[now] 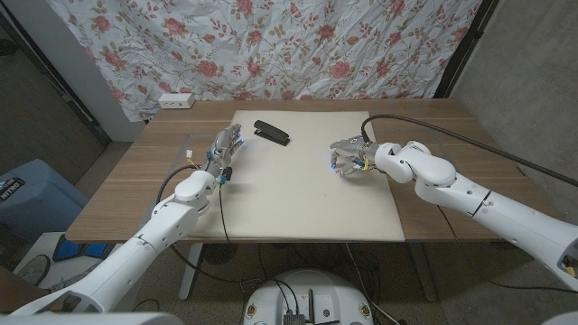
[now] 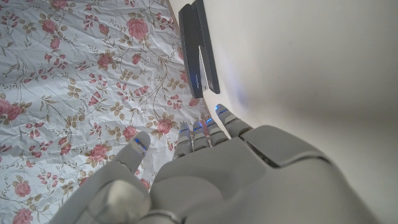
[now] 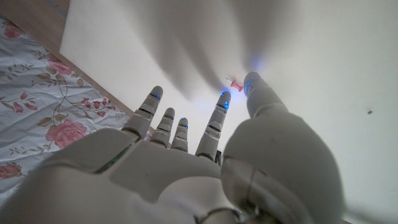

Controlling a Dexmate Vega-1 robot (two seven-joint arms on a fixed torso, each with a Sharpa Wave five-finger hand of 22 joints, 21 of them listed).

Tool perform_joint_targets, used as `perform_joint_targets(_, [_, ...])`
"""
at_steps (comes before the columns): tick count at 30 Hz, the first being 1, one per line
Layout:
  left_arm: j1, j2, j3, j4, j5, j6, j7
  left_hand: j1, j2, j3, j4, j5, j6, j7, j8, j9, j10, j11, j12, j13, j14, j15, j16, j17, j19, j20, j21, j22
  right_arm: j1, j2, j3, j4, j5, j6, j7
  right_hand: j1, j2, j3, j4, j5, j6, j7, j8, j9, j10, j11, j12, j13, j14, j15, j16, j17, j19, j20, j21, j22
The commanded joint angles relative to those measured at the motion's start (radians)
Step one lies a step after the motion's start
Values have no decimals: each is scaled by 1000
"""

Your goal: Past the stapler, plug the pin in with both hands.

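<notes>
We see a wooden table covered at its centre by a cream mat, with a floral cloth hung behind it. A black stapler lies on the far part of the mat, left of centre; in the left wrist view it lies just beyond the fingertips, apart from them.

The left hand hovers at the mat's left edge, near the stapler. We see its fingers reaching forward side by side, the thumb set off to one side, and nothing between them.

The right hand is over the right half of the mat, well apart from the stapler. In the right wrist view its fingers are spread and extended, holding nothing. A small red pin lies on the mat just beyond the gap between thumb and nearest fingertip; we cannot tell whether either touches it. In the head view the pin is too small to make out.

A white power strip rests at the table's far left corner, and a black cable arcs along the right arm.
</notes>
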Motion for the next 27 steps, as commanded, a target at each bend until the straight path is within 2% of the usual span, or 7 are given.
perform_joint_targets(1, [12, 5, -4, -13, -2, 3, 7, -2, 71, 5, 4, 9, 6, -4, 0, 4, 0, -1, -1, 3, 6, -10, 0, 3, 12, -8, -3, 1, -21, -3, 2, 9, -14, 4, -59, 18, 4, -6, -1, -5, 25, -2, 14, 3, 19, 0, 6, 1, 17, -9, 12, 6, 14, -5, 9, 5])
perform_joint_targets(27, [20, 8, -8, -20, -3, -3, 5, -2, 71, 6, 4, 9, 5, -3, 0, 4, 1, -2, -1, 4, 6, -9, -1, 3, 12, -8, -4, 1, -49, -3, 5, 45, -31, 6, -180, 26, -6, -40, 6, -18, 168, -1, 92, 22, 92, -16, 18, -2, 69, -37, 38, 20, 68, -29, 14, 7])
